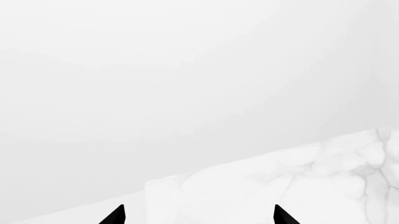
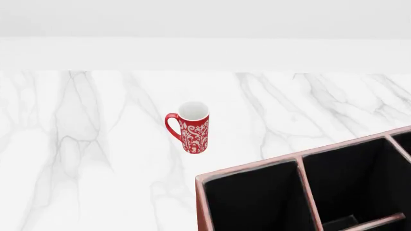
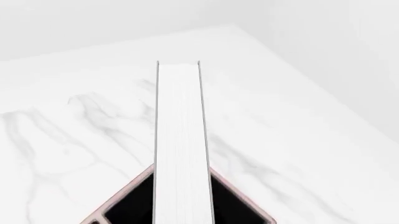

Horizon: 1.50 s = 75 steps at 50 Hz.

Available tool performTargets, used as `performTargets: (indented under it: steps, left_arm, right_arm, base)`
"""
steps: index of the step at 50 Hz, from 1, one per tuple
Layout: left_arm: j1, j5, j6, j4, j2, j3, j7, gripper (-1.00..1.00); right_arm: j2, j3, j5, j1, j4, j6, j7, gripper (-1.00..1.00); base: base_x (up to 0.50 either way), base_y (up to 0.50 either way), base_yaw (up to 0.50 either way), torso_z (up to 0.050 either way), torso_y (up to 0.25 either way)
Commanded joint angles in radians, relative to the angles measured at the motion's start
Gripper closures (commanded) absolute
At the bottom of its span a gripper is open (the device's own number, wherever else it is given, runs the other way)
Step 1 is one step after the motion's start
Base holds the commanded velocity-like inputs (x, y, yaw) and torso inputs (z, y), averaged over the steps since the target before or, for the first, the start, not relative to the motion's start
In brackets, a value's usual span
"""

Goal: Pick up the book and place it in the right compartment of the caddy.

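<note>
The book (image 3: 181, 144) fills the middle of the right wrist view, seen edge-on: a long strip of white page edges between two thin dark covers, running away from the camera. Its near end sits over a corner of the caddy (image 3: 134, 198), whose pale pink rim and black lining show on both sides of it. The right arm's jaws are out of view, so I cannot tell how they stand, nor whether they hold the book.

From the head, the caddy (image 2: 250, 168) stands on the marble worktop (image 2: 83, 159) at the lower right, its black compartments split by reddish dividers. A red-and-white patterned mug (image 2: 190, 127) stands upright near its far left corner, apart from it.

The left gripper (image 1: 199, 215) shows two black fingertips (image 1: 115, 215) set wide apart, with nothing between them, above the worktop's edge.
</note>
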Motion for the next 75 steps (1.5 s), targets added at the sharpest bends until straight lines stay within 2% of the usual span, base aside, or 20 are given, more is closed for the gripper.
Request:
performTargets:
  steps: [1, 3, 6, 45, 75]
  left_arm:
    - [0.000, 0.000, 0.003, -0.003, 0.000, 0.002, 0.000, -1.00]
    - [-0.002, 0.003, 0.001, -0.004, -0.002, 0.006, -0.001, -1.00]
    - [-0.005, 0.007, 0.001, -0.007, -0.003, 0.012, -0.001, -1.00]
    - [0.001, -0.006, 0.003, -0.004, -0.004, 0.003, -0.003, -1.00]
    - [-0.003, 0.008, 0.003, -0.005, -0.008, 0.021, -0.007, -1.00]
  right_arm:
    - [0.016, -0.007, 0.049, 0.010, 0.029, -0.018, 0.074, 1.00]
    - [0.011, 0.002, 0.136, 0.004, 0.076, -0.012, 0.139, 1.00]
    - [0.010, -0.001, 0.165, 0.001, 0.082, -0.017, 0.156, 1.00]
    - [0.055, -0.085, 0.200, -0.003, 0.124, -0.070, 0.195, 1.00]
    - [0.052, -0.128, 0.083, -0.117, 0.093, -0.161, 0.014, 1.00]
  base:
    - [0.00, 0.00, 0.00, 0.000, 0.010]
    - [0.00, 0.00, 0.00, 0.000, 0.000]
    - [0.00, 0.00, 0.00, 0.000, 0.000]
    - [0.00, 0.00, 0.00, 0.000, 0.002]
    - [0.00, 0.00, 0.00, 0.000, 0.001]
